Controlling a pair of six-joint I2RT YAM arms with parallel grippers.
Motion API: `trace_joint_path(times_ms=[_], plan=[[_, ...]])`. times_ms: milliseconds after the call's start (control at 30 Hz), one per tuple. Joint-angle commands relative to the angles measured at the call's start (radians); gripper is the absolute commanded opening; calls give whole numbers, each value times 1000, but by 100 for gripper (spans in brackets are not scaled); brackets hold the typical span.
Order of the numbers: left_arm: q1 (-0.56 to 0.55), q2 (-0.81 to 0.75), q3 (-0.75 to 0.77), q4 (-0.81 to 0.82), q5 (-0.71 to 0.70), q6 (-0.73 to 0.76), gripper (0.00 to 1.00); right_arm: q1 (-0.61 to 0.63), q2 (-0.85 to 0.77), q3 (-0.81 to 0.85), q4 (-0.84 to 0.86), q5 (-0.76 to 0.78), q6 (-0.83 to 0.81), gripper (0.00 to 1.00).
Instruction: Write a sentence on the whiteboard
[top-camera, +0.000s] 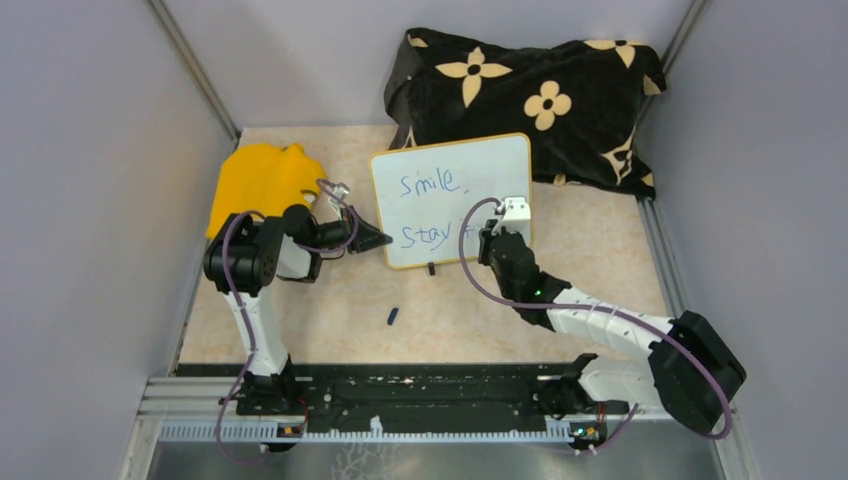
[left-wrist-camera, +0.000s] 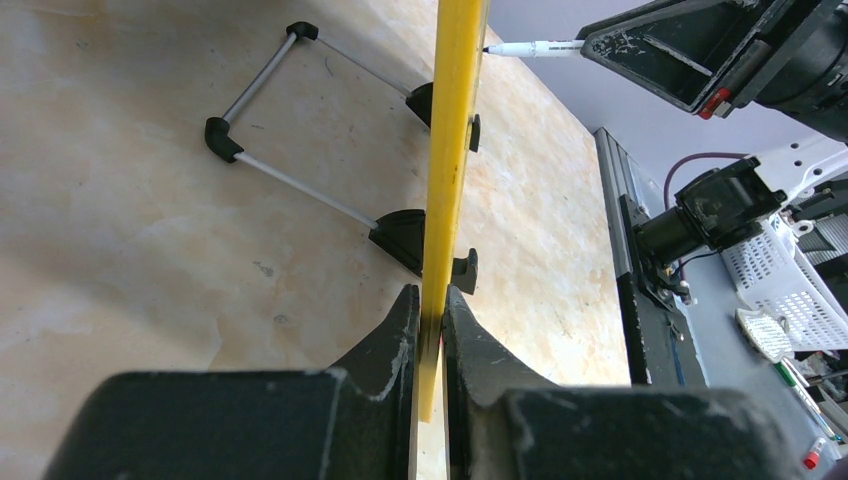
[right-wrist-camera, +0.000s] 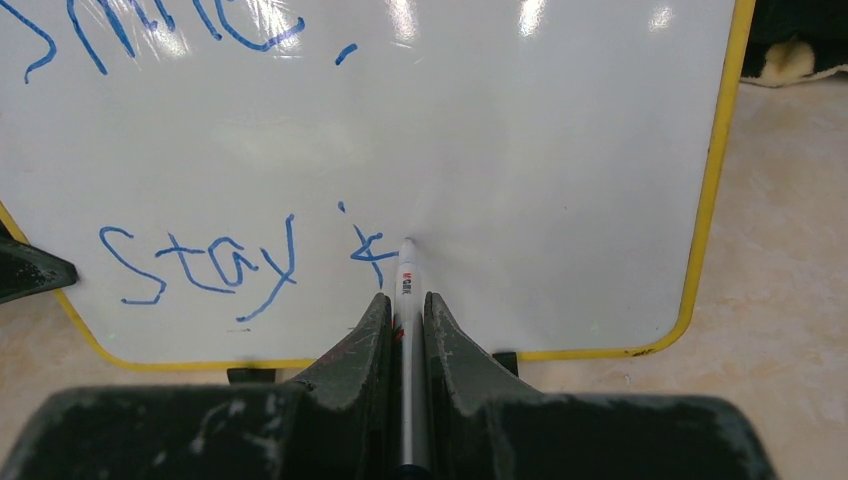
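On the desk (top-camera: 560, 290), in the upper middle of the overhead frame, the whiteboard (top-camera: 470, 165) stands on a thin wire stand (left-wrist-camera: 290, 180). It looks light and stiff and, I judge, apt to tip under pen pressure, so its yellow rim (left-wrist-camera: 455, 150) is the place to grip, where the left end effector (left-wrist-camera: 430, 310) pinches it. The right end effector (right-wrist-camera: 405, 310) is pressed tight on a slim, smooth marker (right-wrist-camera: 407, 280), tip at the board; the sentence (right-wrist-camera: 215, 268) reads "Smile, Stay" plus a half-formed letter, and from above the right arm (top-camera: 520, 265) hides its end.
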Motion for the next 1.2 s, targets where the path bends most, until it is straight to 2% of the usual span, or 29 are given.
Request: trace_joint_path(times_ms=[0,700,1167], plan=[[-15,10,7,-64,-8,12,0,-14,12,30,49,-3,8,0],[-15,12,8,-62,-10,10,0,-14,-38,-60,14,-12,63,0],[-17,11,8,-65,-9,10,0,-17,-72,-12,24,11,29,0]])
